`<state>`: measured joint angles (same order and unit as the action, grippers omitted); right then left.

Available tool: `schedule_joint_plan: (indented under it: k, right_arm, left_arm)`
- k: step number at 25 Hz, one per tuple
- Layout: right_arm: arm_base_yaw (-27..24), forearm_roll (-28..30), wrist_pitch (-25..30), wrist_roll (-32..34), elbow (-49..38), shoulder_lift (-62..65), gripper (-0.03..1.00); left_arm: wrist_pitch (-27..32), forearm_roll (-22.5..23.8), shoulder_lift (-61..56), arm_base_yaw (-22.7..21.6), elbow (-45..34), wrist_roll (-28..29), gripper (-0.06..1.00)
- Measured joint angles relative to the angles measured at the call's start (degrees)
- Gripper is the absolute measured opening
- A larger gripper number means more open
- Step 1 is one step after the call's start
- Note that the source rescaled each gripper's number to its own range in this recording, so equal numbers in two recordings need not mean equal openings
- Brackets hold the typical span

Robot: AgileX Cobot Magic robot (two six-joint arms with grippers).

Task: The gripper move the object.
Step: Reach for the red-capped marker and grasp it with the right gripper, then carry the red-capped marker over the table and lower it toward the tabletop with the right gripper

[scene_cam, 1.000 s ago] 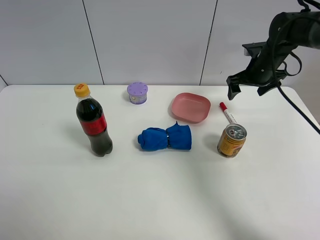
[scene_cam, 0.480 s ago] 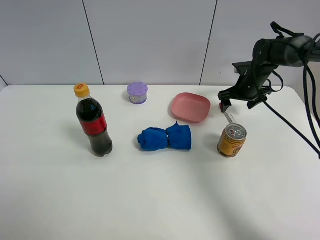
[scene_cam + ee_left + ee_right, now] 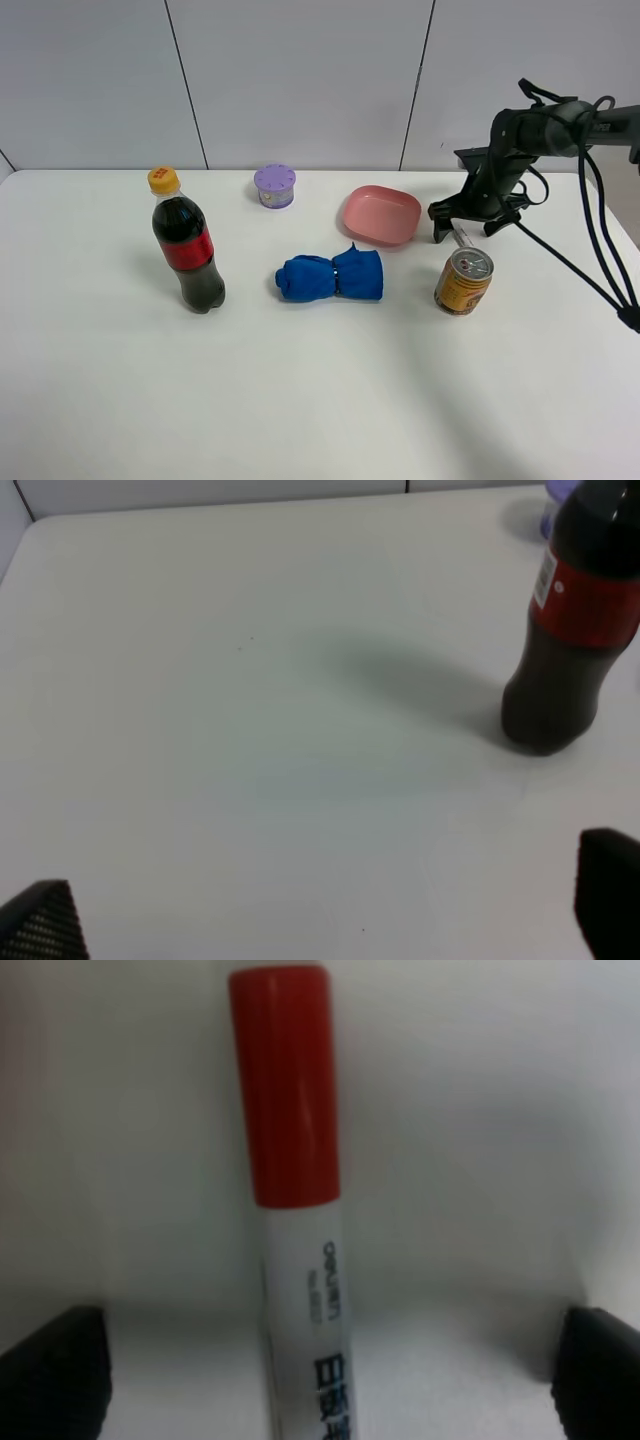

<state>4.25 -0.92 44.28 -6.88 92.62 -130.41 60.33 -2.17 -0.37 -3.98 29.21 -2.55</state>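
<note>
Finds the right gripper (image 3: 463, 228) low at the bench (image 3: 320, 420) on the far right, between the pink bowl (image 3: 381, 215) and the gold can (image 3: 463, 281), just behind the can. Shows its fingers (image 3: 438, 232) spread wide, one on each side of the marker pen (image 3: 462, 238). From the high camera, catches only a short piece of white barrel between them.

Confirms this in the right wrist view: marker pen (image 3: 297, 1230) flat on the bench, red cap (image 3: 283, 1090) pointing away from the camera, white barrel with small dark print running back toward it. Puts the two dark fingers (image 3: 50, 1375) at opposite edges of that picture, apart from the barrel on both sides, with bare bench in the gaps. Cannot tell whether the tips touch the bench itself.

Shows the left gripper (image 3: 325, 910) in its own wrist view over bare white bench, fingers (image 3: 40, 925) spread far apart and holding nothing. Places the cola bottle (image 3: 575, 630) upright beyond them, with its shadow across the surface.

Elsewhere from the high camera:
- Sets the cola bottle (image 3: 187, 250), red label and yellow cap, upright at the left.
- Sets a purple lidded tub (image 3: 274, 186) near the back wall.
- Sets a rolled blue cloth (image 3: 332, 276) in the middle, just in front of the pink bowl and well apart from the can.
</note>
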Motion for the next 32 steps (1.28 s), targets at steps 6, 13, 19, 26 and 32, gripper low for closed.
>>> schedule_joint_plan:
  k: [6,13,19,26,32]
  right_arm:
    - [0.00,-0.20,-1.29,0.05,0.00,-0.36,0.89]
    - [0.00,-0.44,-0.96,0.88,0.06,-0.36,0.35]
    - [0.00,-0.44,1.45,4.55,0.40,-0.29,0.00]
    - [0.05,-0.64,11.78,4.26,4.96,6.69,0.00]
    - [3.57,-3.08,18.42,1.60,13.30,17.32,0.00]
  left_arm:
    - [0.00,0.00,0.00,0.00,0.00,0.00,1.00]
    - [0.00,0.00,0.00,0.00,0.00,0.00,1.00]
    - [0.00,0.00,0.00,0.00,0.00,0.00,1.00]
    - [0.00,0.00,0.00,0.00,0.00,0.00,1.00]
    - [0.00,0.00,0.00,0.00,0.00,0.00,1.00]
